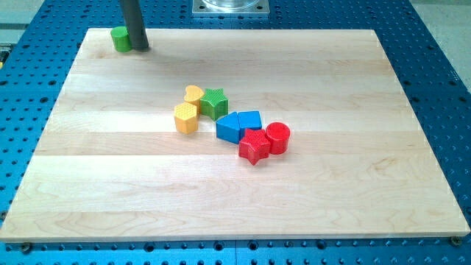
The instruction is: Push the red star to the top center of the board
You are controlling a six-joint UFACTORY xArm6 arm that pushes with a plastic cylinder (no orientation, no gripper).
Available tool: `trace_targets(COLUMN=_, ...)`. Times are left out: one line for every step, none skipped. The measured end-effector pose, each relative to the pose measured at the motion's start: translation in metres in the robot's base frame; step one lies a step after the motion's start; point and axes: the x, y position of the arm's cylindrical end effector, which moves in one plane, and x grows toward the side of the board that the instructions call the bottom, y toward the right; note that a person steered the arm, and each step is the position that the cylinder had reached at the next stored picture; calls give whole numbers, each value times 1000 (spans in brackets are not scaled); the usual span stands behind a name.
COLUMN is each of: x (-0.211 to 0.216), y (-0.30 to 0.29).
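1. Red star (254,146) sits right of the board's middle, touching the red cylinder (278,138) and a blue block (232,127).
2. My tip (140,48), a bare rod holding nothing, rests far off beside a green block (121,38).
3. Risk: pushing upward drags the blue blocks along.
4. Pale wooden board (110,184) on a blue perforated table (441,88).

red star (254,146) | flat on board | right of centre
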Motion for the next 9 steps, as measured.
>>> trace_targets(x=6, y=7)
trace_targets(x=26, y=85)
trace_targets(x=50, y=208)
trace_targets(x=115, y=320)
trace_targets(x=194, y=356)
trace_targets(x=265, y=347)
trace_targets(x=268, y=285)
trace_targets(x=283, y=274)
trace_targets(x=246, y=239)
